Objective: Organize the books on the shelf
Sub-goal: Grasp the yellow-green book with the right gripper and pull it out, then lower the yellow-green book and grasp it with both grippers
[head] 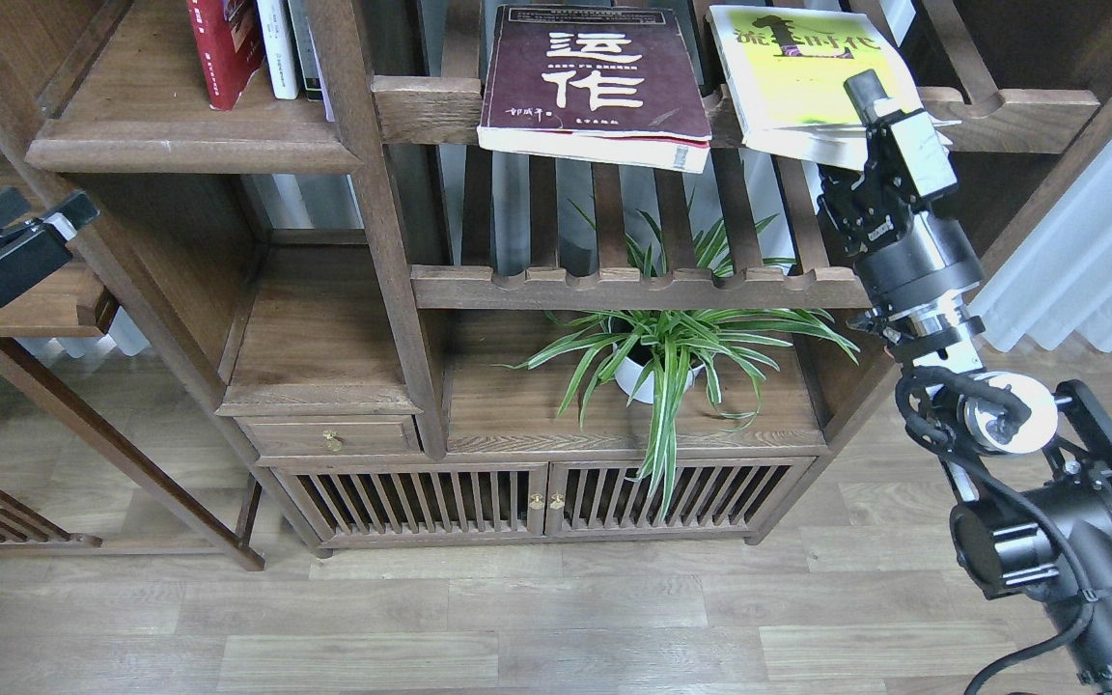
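The shelf (180, 145) is the solid dark-brown board at upper left. A red book (223, 48) stands upright on it beside thin white- and dark-spined books. The thick maroon book (595, 77) lies flat on the upper slatted shelf and overhangs its front rail. To its right lies the yellow-and-white book (807, 68), also overhanging. My right gripper (844, 130) is open at this book's near right corner, one finger over the cover and one under the edge. My left gripper (35, 214) hangs open and empty at the far left, apart from the bookcase.
A potted spider plant (657, 357) stands on the low board under the slatted shelves (633, 285). A small brass-knobbed drawer (329, 436) and slatted cabinet doors (537, 500) sit below. A side table (54, 309) is at left, a white curtain (1097, 270) at right.
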Robot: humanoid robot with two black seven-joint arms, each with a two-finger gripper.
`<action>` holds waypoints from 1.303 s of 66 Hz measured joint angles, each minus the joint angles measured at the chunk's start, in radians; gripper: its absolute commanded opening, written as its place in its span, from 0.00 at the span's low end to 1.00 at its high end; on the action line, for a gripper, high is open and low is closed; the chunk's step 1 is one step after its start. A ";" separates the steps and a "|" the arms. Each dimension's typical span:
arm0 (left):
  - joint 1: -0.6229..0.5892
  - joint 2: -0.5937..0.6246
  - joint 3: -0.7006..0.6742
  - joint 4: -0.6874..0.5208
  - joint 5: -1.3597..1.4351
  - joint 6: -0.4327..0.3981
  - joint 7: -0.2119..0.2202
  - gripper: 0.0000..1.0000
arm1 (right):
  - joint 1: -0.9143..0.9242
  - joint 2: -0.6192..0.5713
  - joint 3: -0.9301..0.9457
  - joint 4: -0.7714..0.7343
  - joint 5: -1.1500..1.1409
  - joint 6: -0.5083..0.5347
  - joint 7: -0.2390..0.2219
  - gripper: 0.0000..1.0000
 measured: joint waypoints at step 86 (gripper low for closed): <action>0.001 -0.058 0.012 0.044 0.005 0.000 -0.001 1.00 | -0.242 -0.009 0.118 0.115 0.143 0.154 -0.006 0.06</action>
